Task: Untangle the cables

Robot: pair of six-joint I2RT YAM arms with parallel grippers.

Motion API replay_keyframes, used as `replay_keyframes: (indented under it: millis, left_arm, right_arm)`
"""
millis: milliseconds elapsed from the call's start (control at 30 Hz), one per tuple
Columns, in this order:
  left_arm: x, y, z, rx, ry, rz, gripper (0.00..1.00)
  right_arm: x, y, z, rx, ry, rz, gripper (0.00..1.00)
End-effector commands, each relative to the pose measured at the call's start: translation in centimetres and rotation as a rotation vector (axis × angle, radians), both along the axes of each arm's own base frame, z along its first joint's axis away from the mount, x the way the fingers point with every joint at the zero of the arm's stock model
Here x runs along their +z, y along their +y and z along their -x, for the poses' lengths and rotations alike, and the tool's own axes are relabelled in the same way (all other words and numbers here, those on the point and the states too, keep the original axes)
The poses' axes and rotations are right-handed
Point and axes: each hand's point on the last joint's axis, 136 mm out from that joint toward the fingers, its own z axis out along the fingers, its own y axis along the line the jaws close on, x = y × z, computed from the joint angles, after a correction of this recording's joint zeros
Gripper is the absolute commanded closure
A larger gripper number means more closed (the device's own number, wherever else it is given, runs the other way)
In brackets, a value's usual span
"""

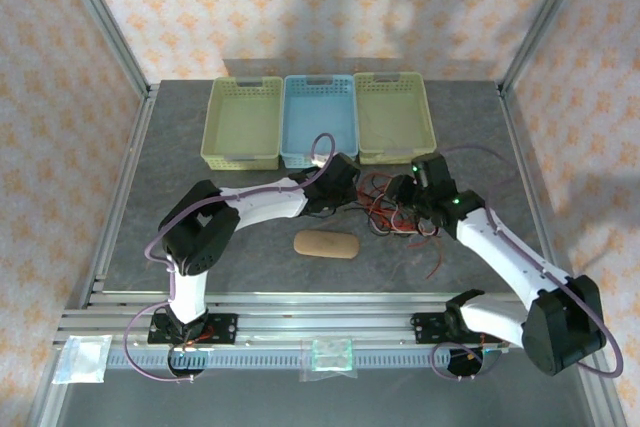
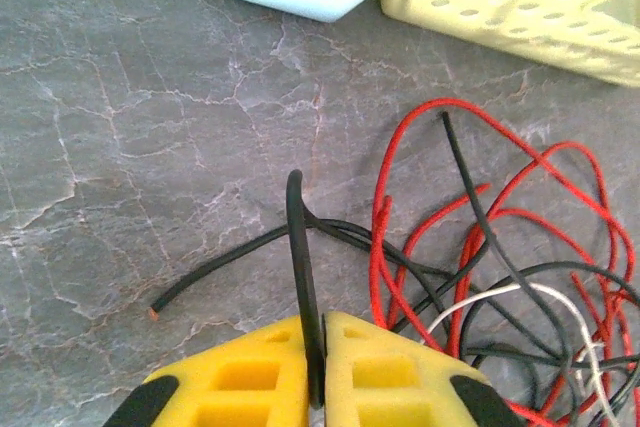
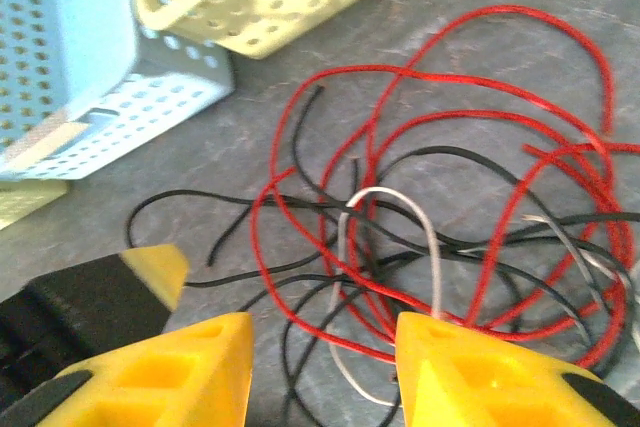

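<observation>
Left arm folds up from its base at the near-left edge, elbow raised, white forearm stretched right across the table [image 1: 180, 137] so the left gripper [image 1: 338, 190] sits at the left edge of the cables [image 1: 392, 215]. In the left wrist view, the left gripper [image 2: 315, 337] has its yellow fingers [image 2: 240, 377] pressed together, pinching one black cable [image 2: 299, 247]; that strand stands up from the pads, bends over at the top and runs off both ways along the table, one cut end lying free to the left. Right arm comes from the near-right corner, elbow low and far right, forearm angled up-left, right gripper [image 1: 408, 197] over the same tangle. Right gripper [image 3: 322, 352] is partly open, a clear gap between the pads, nothing clamped; red, black and white strands of the cables [image 3: 430, 197] lie on the table under and beyond the gap. The cables [image 2: 500, 277] form one knotted heap mid-table, just in front of the blue basket [image 1: 318, 159] and the right yellow basket [image 1: 395, 157], with the tan pad [image 1: 326, 245] near, to the heap's front-left. A third yellow basket [image 1: 243, 160] sits left of the blue one.
</observation>
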Motion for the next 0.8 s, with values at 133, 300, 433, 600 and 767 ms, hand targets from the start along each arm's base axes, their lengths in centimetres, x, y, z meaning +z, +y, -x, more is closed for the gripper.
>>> replay_keyframes:
  millis: [133, 300, 433, 600, 767]
  left_arm:
    - [6.9, -0.1, -0.7, -0.039, -0.172, 0.075, 0.98]
    - [9.5, 0.0, -0.4, -0.082, -0.237, 0.085, 1.0]
    - [11.4, 0.0, -0.2, -0.126, -0.292, 0.079, 1.0]
    - [13.1, -0.6, 0.2, -0.184, -0.34, 0.106, 1.0]
    - [15.1, -1.8, 0.9, -0.262, -0.398, 0.178, 1.0]
  right_arm:
    - [2.4, 4.0, -0.8, 0.141, -0.089, -0.177, 0.6]
    - [1.4, 4.1, -1.2, 0.133, -0.071, -0.176, 0.62]
    - [0.8, 5.4, -1.6, 0.163, -0.052, -0.231, 0.63]
    - [-0.1, 6.7, -2.2, 0.181, -0.027, -0.281, 0.67]
    - [-1.1, 6.4, -3.3, 0.142, -0.009, -0.249, 0.7]
